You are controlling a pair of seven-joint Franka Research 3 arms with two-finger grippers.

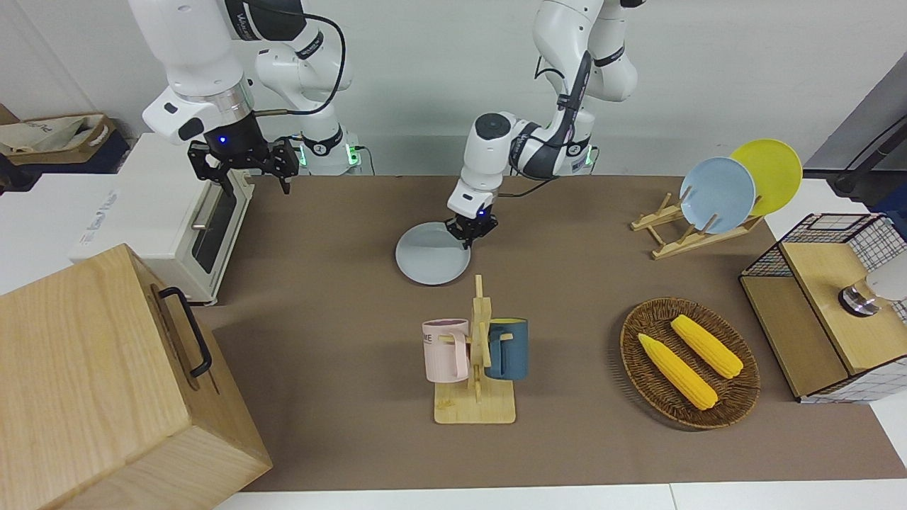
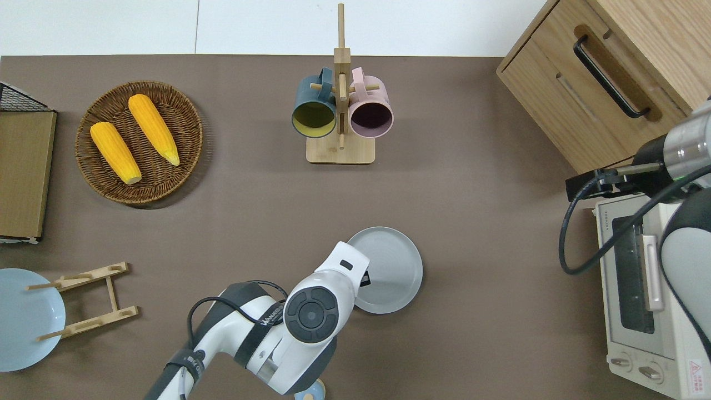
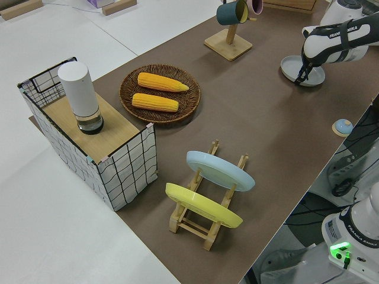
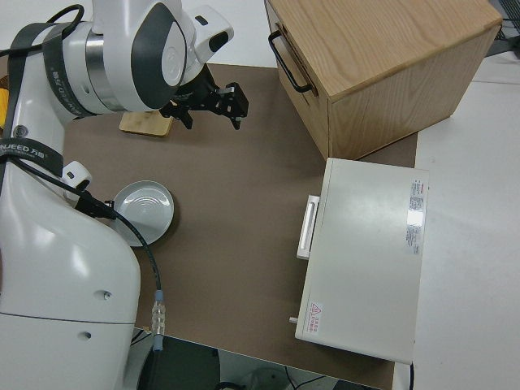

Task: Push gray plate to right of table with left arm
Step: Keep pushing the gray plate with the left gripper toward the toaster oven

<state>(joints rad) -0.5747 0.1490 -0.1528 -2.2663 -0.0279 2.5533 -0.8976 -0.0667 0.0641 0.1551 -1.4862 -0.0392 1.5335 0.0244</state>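
The wide brown-matted table (image 1: 340, 234) carries the round pale bluish-gray plate (image 2: 389, 266) near its middle, toward the robots' edge. The left arm's black claw (image 1: 469, 232) presses its rim, apparently to slide it; the claw is closed. The right arm is parked.

From overhead, your left arm's wrist covers the left pincer (image 2: 364, 276) and part of the plate's (image 2: 389, 266) rim, so you can't see there that its fingers are closed. The drawer box (image 2: 622, 72), toaster oven (image 2: 650, 311) and blue plate (image 2: 25, 319) run off the frame edges.
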